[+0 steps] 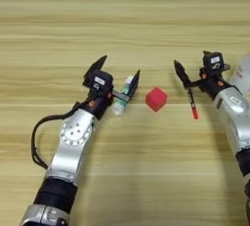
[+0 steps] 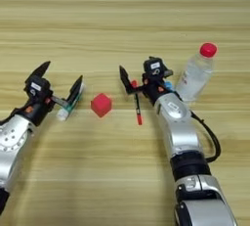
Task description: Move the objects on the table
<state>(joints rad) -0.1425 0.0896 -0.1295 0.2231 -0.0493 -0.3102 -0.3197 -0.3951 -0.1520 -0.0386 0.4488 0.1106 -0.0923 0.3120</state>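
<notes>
While mid-table, small red cube [image 1: 156, 99] unboxed.

A light yellowish wooden surface [image 1: 122, 19] fills the whole view, its grain running in horizontal bands. Even, soft light falls across it, casting faint shadows.

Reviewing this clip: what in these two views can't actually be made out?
- Blue tube: not seen; only a blue sliver shows behind the right end effector in the right eye view.
- Clear bottle: cut off by the right edge in the left eye view.
- White-and-green tube: label too small to read; the open left end effector's finger covers part of it.
- Red pen: upper end hidden by the right end effector.
</notes>
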